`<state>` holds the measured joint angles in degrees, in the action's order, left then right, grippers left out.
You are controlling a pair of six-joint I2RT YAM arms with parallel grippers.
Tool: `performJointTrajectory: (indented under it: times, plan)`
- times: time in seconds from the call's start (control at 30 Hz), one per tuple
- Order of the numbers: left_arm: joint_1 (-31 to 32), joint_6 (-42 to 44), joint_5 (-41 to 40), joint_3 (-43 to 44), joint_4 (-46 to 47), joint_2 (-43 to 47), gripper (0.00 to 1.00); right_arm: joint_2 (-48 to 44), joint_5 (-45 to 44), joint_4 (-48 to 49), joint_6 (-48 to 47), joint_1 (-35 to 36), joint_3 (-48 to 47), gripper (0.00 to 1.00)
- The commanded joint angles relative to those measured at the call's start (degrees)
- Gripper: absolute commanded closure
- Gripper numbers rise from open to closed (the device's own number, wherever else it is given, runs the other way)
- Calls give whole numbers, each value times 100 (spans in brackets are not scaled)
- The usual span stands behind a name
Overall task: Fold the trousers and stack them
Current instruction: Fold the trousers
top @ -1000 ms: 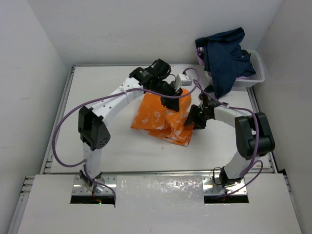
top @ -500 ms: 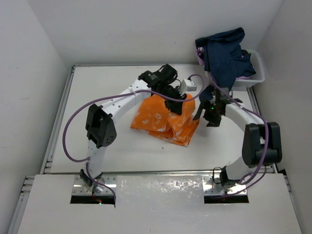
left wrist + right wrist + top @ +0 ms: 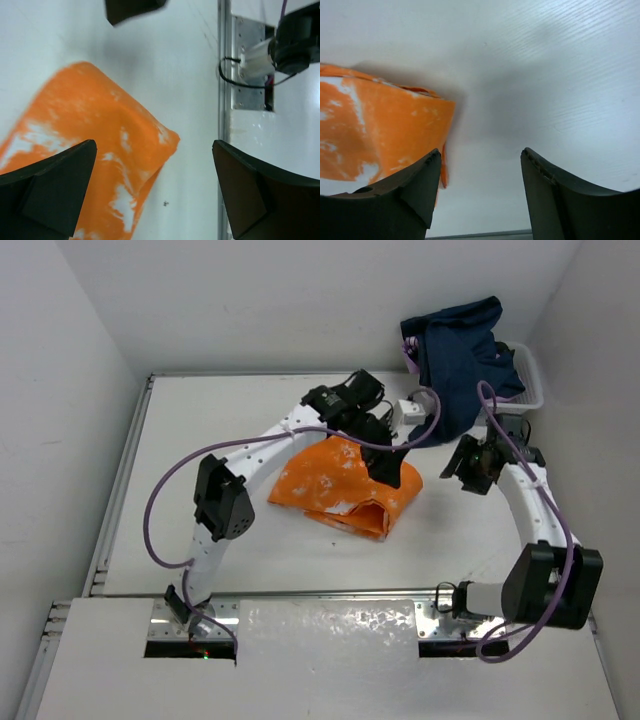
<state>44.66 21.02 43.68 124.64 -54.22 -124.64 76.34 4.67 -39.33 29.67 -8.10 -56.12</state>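
Orange white-splotched trousers [image 3: 332, 485] lie folded in a lumpy wad, left gripper [image 3: 155, 170] and right gripper [image 3: 481, 165] gape empty

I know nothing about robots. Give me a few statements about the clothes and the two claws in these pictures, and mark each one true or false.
1. The orange trousers lie folded in a bundle on the table. True.
2. The right gripper is clamped on the trousers. False: it is open over bare table beside them.
3. A dark blue garment is draped over the white basket. True.
4. The left gripper pinches a fold of cloth. False: it is open, with nothing between its fingers.
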Motion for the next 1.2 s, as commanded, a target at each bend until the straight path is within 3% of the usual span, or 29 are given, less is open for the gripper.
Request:
performJointTrajectory:
  times: [0.0,0.07,0.17,0.2,0.3,0.33,0.5,0.6,0.8,0.97,1.17]
  plan:
    - [-343,-9,-218,509,138,369,0,-461,778,592,152,19,232,44]
    - [-807,-247,-693,255,271,658,0,-636,1053,995,267,80,338,49]
    - [-1326,-308,-1150,-369,377,958,12,-1032,1142,1776,557,676,374,50]
    - [-1424,-335,-1221,-640,403,1003,22,-1024,1090,1963,679,1209,260,50]
    - [-1767,-492,-1160,-1211,569,1108,39,-700,1037,2482,1021,1862,14,53]
    - [-1829,-598,-1186,-1371,744,1135,40,-403,1010,2579,1093,1960,-91,55]
    - [-2154,-818,-1450,-2399,1553,1082,41,600,957,2660,1558,2540,-128,74]
    - [-2269,-1029,-1582,-2515,1756,758,42,420,730,2483,1813,2576,641,85]
    - [-2313,-1310,-1870,-2796,1994,371,42,-145,395,2353,2113,2611,2085,91]
    - [-2427,-1354,-2319,-2936,1950,168,43,126,-255,2070,1587,2594,2254,94]
    - [-2489,-1293,-2592,-3191,1976,107,43,724,-414,2088,797,2270,1930,94]
